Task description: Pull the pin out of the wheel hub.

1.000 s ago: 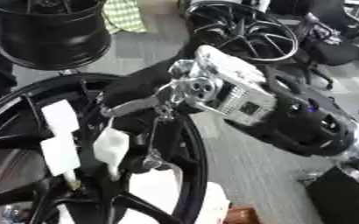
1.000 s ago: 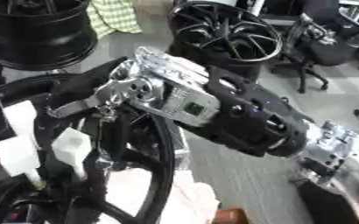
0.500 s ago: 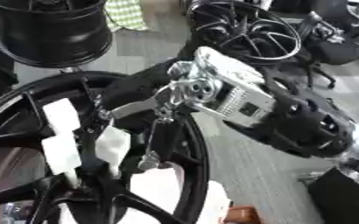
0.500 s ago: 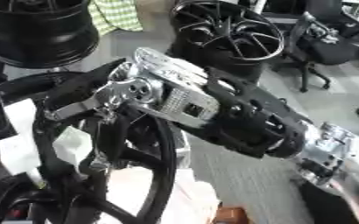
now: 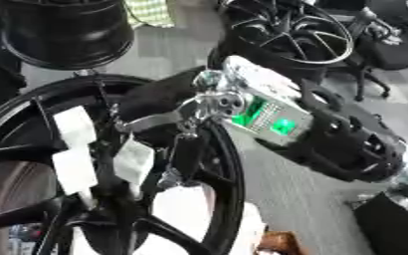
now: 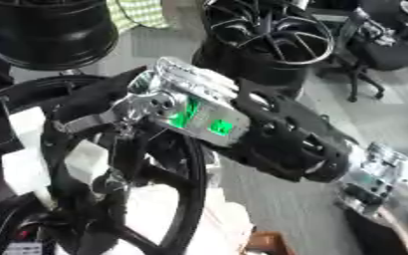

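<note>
A large black wheel hub [image 5: 228,199] fills the lower left, its spokes running to a dark centre [image 5: 112,219]. Three white blocks [image 5: 75,130] stand on short stems around its centre. I make out no pin among the dark spokes. My right hand [image 5: 209,102], silver and black, comes in from the right and sits over the wheel's upper rim, reaching down into the spokes. Its silver wrist panel [image 6: 203,119] shows green lights. How the hand is set inside the wheel is lost against the black metal. My left hand shows in neither view.
A second black wheel [image 5: 59,30] stands at the upper left and a spoked one [image 5: 294,30] at the upper right, with an office chair [image 5: 377,55] beside it. A green checked cloth [image 5: 151,12] lies at the top. Grey floor [image 5: 312,199] stretches right of the hub.
Green lights have come on across the right wrist panel. The hand stays at the wheel's upper rim, barely moved; the whole view has shifted slightly.
</note>
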Controlling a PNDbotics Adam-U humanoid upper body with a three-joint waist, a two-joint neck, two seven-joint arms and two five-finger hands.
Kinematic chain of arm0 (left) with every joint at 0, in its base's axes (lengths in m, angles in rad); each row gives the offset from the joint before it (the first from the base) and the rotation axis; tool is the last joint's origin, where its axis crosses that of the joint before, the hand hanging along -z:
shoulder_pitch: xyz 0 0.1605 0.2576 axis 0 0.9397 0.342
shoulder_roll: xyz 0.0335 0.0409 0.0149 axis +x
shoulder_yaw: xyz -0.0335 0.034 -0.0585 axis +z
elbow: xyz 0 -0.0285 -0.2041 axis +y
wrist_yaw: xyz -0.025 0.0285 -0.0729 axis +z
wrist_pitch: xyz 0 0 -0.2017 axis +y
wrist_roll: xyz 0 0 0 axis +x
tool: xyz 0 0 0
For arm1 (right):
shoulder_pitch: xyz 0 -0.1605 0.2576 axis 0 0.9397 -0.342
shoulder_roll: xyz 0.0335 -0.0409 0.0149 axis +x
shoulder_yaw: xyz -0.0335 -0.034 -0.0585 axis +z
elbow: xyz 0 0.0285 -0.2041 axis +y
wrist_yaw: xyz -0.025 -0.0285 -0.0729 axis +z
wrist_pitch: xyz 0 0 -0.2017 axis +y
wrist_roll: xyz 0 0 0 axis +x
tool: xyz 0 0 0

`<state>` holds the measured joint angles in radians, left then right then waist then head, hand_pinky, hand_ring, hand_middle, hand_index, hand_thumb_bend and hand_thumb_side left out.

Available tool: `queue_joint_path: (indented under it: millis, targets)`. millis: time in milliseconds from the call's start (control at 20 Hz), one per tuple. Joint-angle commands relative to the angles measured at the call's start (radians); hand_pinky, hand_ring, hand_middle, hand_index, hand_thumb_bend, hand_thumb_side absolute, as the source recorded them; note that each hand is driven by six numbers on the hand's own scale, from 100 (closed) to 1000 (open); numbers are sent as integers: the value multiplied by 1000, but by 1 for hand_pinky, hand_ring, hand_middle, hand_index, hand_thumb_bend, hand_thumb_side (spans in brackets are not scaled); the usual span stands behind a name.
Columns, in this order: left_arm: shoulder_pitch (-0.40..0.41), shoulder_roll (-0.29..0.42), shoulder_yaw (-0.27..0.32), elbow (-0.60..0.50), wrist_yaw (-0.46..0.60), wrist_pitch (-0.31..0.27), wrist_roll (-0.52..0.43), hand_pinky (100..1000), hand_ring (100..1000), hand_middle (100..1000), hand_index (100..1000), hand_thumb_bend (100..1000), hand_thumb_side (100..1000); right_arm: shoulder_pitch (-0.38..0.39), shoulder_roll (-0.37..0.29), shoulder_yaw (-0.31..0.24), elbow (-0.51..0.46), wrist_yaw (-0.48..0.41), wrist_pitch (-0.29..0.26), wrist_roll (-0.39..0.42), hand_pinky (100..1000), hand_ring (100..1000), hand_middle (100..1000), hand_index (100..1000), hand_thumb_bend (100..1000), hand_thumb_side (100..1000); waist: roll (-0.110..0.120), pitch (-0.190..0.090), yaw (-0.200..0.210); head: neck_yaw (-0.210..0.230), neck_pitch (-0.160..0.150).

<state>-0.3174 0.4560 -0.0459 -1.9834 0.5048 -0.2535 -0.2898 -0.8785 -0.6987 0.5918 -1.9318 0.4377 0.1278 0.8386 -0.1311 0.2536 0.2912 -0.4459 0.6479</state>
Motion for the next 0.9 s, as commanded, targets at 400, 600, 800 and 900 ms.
queue_joint_path:
  millis: [400,600,800,900]
  targets:
    - [-15,8,-2,-17,-17,-1,-12,800,716,767,815,100,595,-8,-2,-8,38,21,-20,-34,912,893,758,776,310,100,3,7,8,-14,-33]
    - [-16,6,-3,-17,-19,0,-14,802,716,768,815,100,595,-3,2,-4,53,28,-31,-39,909,885,745,761,300,100,3,11,9,-16,-38]
    - [-17,6,-2,-17,-19,-3,-16,803,717,769,816,100,594,2,2,-1,65,34,-45,-34,910,887,750,765,326,100,3,14,10,-20,-44]
    - [-16,5,-3,-17,-21,-2,-18,803,717,769,816,100,594,4,2,-2,72,42,-52,-30,909,884,742,757,320,100,4,16,10,-23,-45]
